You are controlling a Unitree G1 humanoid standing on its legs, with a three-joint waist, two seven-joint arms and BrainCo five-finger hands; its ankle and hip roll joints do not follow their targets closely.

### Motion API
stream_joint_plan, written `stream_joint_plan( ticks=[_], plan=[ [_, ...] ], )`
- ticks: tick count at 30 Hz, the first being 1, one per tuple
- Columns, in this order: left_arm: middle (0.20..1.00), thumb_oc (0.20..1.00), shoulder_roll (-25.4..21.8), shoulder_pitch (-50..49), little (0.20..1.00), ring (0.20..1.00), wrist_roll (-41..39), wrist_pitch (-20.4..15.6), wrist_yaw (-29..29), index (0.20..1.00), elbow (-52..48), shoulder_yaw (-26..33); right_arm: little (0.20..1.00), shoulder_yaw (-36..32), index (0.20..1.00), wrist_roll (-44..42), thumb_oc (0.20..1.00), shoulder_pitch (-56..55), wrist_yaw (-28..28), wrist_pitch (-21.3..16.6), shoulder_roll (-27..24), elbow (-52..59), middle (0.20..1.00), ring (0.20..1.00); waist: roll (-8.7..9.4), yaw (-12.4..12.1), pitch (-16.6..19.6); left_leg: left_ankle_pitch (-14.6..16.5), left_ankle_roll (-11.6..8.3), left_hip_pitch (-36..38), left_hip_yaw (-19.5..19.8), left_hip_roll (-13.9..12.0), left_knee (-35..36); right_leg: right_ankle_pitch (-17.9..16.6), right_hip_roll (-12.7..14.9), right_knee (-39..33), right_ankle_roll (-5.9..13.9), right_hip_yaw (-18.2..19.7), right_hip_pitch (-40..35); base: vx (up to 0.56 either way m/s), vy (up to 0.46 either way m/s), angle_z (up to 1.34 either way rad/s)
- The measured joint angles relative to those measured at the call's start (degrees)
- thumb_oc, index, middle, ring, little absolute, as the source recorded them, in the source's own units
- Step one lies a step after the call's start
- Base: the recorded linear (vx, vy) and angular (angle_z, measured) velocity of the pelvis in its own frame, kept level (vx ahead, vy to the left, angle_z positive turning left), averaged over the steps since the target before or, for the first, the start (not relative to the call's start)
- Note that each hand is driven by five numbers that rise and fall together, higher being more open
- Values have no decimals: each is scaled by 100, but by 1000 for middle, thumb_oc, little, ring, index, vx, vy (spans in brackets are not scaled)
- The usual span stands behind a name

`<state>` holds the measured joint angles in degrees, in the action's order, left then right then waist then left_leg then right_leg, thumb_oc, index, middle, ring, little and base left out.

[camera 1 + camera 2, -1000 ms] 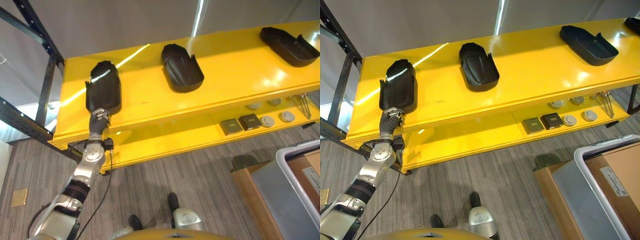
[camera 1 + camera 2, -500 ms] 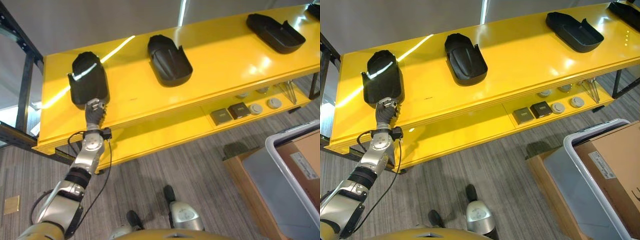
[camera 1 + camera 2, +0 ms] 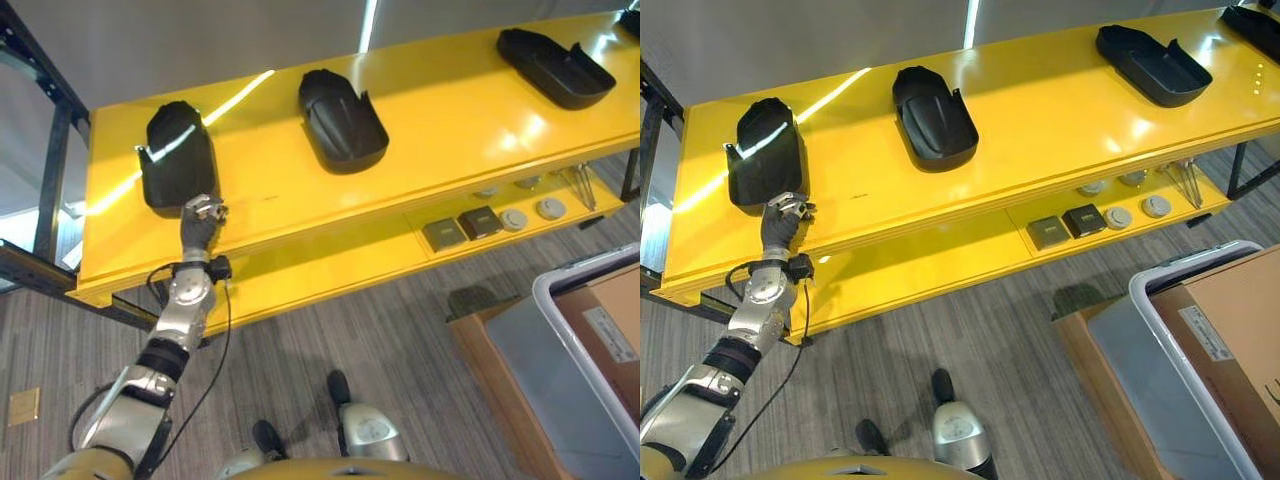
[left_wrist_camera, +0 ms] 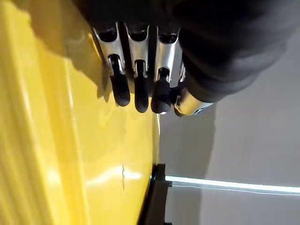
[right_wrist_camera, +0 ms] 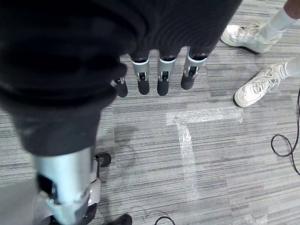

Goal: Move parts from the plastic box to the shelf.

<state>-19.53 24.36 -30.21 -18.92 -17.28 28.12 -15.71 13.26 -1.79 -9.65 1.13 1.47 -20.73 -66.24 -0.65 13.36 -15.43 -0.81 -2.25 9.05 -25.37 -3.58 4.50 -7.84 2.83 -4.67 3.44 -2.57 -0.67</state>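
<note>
Now: left hand point(image 3: 203, 222) just beside left part point(image 3: 177, 167) on shelf point(image 3: 300, 215), fingers point(image 4: 136, 96) relaxed, empty | right hand point(image 5: 159, 79) hangs over floor, fingers slack, empty | step: withdraw straight back, avoid nudging part | box point(image 3: 1200, 340) at right

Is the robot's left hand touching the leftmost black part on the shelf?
Apart. The left wrist view shows yellow shelf by the left hand's fingertips, not the leftmost black part.

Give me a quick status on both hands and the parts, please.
Left robot hand open, empty, beside leftmost black part on yellow shelf. Right robot hand open, empty, over floor. Three more black parts on the shelf. Nothing blocking.
</note>
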Motion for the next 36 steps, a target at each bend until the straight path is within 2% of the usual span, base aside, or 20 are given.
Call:
stream_joint_plan(
  ticks=[6, 8, 9, 10, 13, 14, 16, 18, 20, 23, 27, 28, 32, 33, 36],
  plan=[
    [1000, 1000, 24, -820, 1000, 1000, -559, 79, 634, 1000, -1745, -3, 1000, -61, 1000, 112, 1000, 82, -5, 57, 22, -3, 1000, 1000, -14, -224, -6, 5, 4, 95, 122, 11, 31, 24, 31, -2, 3, -126, -164, -20, 37, 11],
    [1000, 1000, -6, -889, 1000, 1000, -745, 160, 912, 1000, -2184, -9, 1000, -63, 1000, 213, 1000, 92, -13, 71, 21, -7, 1000, 1000, -40, -403, 1, 16, 18, 111, 192, 18, 33, 45, 48, -3, 19, -160, -231, -57, 49, 14],
    [1000, 1000, -6, -889, 1000, 1000, -745, 160, 912, 1000, -2184, -9, 1000, -63, 1000, 213, 1000, 92, -13, 71, 21, -7, 1000, 1000, -40, -403, 1, 16, 18, 111, 192, 18, 33, 45, 48, -3, 19, -160, -231, -61, 47, 13],
    [1000, 1000, -125, -1050, 1000, 1000, -958, 401, 1416, 1000, -2755, -23, 1000, -124, 1000, 226, 1000, 128, -26, 78, 18, -14, 1000, 1000, -79, -528, 26, 20, 26, 109, 245, 35, 34, 72, 74, -4, 27, -209, -275, -56, 38, 18],
    [1000, 1000, -192, -1150, 1000, 1000, -970, 719, 1898, 1000, -2919, -174, 1000, -183, 1000, 242, 1000, 143, -32, 77, 15, -16, 1000, 1000, -150, -567, 99, 16, 34, 109, 348, 61, 34, 84, 106, -3, 39, -297, -331, -131, 8, 20],
    [1000, 1000, -347, -1289, 1000, 1000, -932, 978, 2265, 1000, -3188, -401, 1000, -206, 1000, 343, 1000, 152, -41, 73, 19, -16, 1000, 1000, -182, -599, 148, 4, 47, 100, 344, 65, 33, 68, 109, -2, 36, -307, -328, -72, 37, 7],
    [1000, 1000, -537, -1316, 1000, 1000, -780, 1243, 2707, 1000, -3319, -818, 1000, -210, 1000, 413, 1000, 161, -43, 74, 21, -49, 1000, 1000, -200, -652, 206, 4, 47, 97, 354, 66, 33, 73, 111, -3, 40, -315, -328, -78, 42, 3],
    [1000, 1000, -683, -1465, 1000, 1000, -492, 1410, 3057, 1000, -3339, -1326, 1000, -145, 1000, 444, 1000, 232, -45, 100, 1, -52, 1000, 1000, -205, -670, 346, 3, 46, 92, 372, 66, 34, 68, 112, -1, 38, -353, -329, -85, 42, 0],
    [1000, 1000, -768, -1625, 1000, 1000, -278, 1490, 3138, 1000, -3282, -1555, 1000, -58, 1000, 450, 1000, 235, -50, 119, -33, -58, 1000, 1000, -210, -674, 481, 3, 46, 88, 373, 65, 35, 74, 112, -3, 44, -380, -332, -68, 34, 4],
    [1000, 1000, -720, -1760, 1000, 1000, 138, 1577, 2797, 1000, -2074, -1999, 1000, 215, 1000, 450, 1000, 252, -64, 190, -26, -101, 1000, 1000, -193, -679, 790, 5, 44, 76, 433, 60, 35, 105, 113, -4, 64, -409, -336, -39, 10, 6],
    [1000, 1000, -447, -2154, 1000, 1000, 167, 1912, 2395, 1000, -221, -1795, 1000, 226, 1000, 446, 1000, 245, -63, 314, -7, -106, 1000, 1000, -175, -707, 934, 61, 21, 53, 510, 57, 38, 162, 117, -28, 88, -428, -339, -15, 25, 6],
    [1000, 1000, -328, -2318, 1000, 1000, 188, 2056, 2238, 1000, 440, -1666, 1000, 228, 1000, 446, 1000, 208, -63, 379, -6, -114, 1000, 1000, -166, -716, 969, 58, 19, 42, 516, 50, 38, 163, 111, -16, 87, -432, -330, -75, -12, 6],
    [1000, 1000, 192, -2608, 1000, 1000, 493, 2085, 2057, 1000, 2553, -804, 1000, 230, 1000, 446, 1000, 205, -61, 475, -1, -107, 1000, 1000, -130, -754, 951, 36, 24, 12, 550, 41, 37, 161, 107, -4, 84, -458, -323, -60, -7, 4],
    [1000, 1000, 378, -2648, 1000, 1000, 626, 2097, 1996, 1000, 3474, -412, 1000, 228, 1000, 447, 1000, 204, -63, 518, 4, -116, 1000, 1000, -88, -785, 954, 29, 34, 8, 558, 37, 36, 164, 103, -4, 80, -465, -323, -33, -15, 6],
    [1000, 1000, 385, -2871, 1000, 1000, 804, 2104, 1876, 1000, 4286, 139, 1000, 230, 1000, 450, 1000, 238, -63, 647, 109, -120, 1000, 1000, 44, -881, 935, 18, 29, -22, 637, 28, 35, 182, 102, -3, 55, -557, -334, -4, -21, 12]
  ],
)
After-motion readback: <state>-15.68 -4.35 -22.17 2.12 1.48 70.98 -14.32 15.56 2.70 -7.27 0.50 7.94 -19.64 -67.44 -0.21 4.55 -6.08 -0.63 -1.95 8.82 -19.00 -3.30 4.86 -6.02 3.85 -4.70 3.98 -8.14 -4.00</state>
